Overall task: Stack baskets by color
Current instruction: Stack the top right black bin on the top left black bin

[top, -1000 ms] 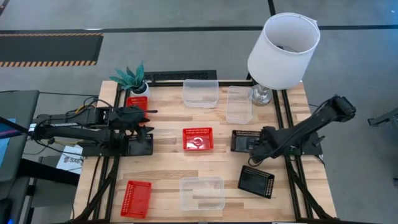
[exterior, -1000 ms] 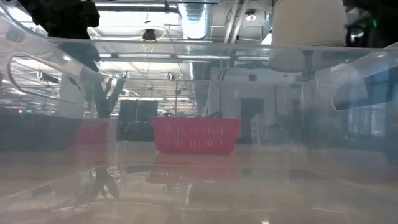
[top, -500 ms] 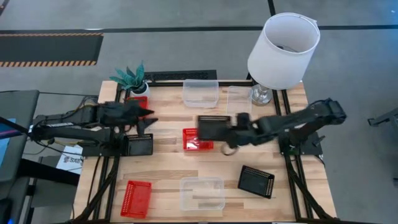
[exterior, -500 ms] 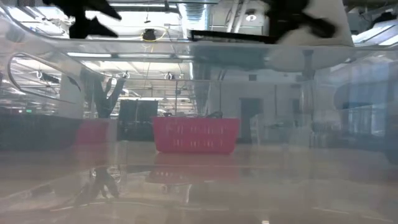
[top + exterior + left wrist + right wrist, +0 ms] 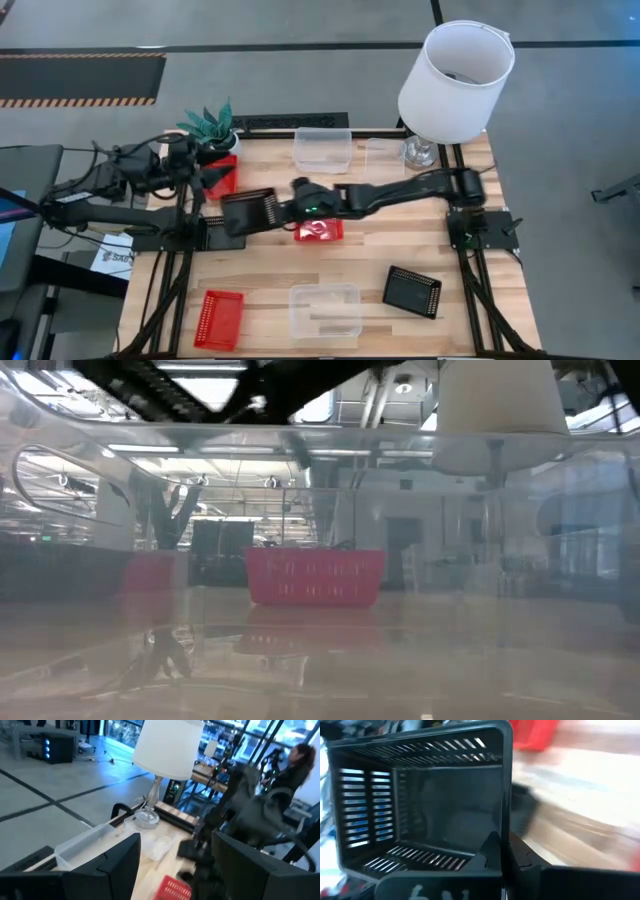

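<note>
Your right tool [image 5: 290, 211] was clamped shut on the wall of a black mesh-sided plastic basket [image 5: 248, 211], carried above the worktop [image 5: 330, 262] toward its left side. A second black basket [image 5: 220, 234] sat just below and left of it, the likely stacking target. Your left tool [image 5: 213, 177] hung with fingers apart near the back-left red basket [image 5: 221, 170], close to the carried load, so room there looked tight.
</note>
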`<action>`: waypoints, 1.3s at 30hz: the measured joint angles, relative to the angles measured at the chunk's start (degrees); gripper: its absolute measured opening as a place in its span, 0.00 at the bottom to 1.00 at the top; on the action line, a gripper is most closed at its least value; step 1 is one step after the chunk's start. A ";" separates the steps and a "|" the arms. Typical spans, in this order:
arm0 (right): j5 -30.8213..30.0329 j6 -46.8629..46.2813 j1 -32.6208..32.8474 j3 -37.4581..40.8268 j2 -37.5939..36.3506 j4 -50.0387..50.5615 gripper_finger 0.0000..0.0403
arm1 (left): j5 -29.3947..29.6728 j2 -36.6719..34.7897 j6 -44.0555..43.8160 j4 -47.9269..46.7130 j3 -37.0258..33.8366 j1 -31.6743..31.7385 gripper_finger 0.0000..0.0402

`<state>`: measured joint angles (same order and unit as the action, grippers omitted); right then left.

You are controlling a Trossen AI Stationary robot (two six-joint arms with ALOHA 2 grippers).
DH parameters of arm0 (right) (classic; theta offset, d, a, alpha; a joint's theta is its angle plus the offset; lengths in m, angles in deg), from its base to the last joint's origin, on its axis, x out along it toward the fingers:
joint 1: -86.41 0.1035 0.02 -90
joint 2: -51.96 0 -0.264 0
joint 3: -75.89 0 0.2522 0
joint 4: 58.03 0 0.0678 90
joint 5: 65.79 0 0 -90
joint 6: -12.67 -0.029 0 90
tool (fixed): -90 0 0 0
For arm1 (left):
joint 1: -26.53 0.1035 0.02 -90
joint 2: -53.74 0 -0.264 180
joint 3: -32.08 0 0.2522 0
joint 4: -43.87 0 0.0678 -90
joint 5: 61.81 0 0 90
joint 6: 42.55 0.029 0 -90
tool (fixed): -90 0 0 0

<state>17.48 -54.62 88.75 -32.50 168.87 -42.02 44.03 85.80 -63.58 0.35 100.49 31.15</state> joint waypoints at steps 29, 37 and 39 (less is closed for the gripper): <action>-9.23 -15.87 2.63 -36.48 33.89 0.70 0.01 | -2.10 -0.13 -6.66 -4.47 0.00 -0.04 0.58; -10.22 -16.92 3.51 -36.53 34.06 3.51 0.03 | -2.10 -0.14 -6.24 -4.44 0.00 -0.04 0.58; -10.20 -17.00 3.70 -36.53 34.09 3.49 0.04 | -2.08 -0.14 -6.24 -4.43 0.00 -0.04 0.58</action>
<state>7.28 -71.61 92.45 -69.02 202.96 -38.53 41.95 85.66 -69.82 -4.08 100.49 31.11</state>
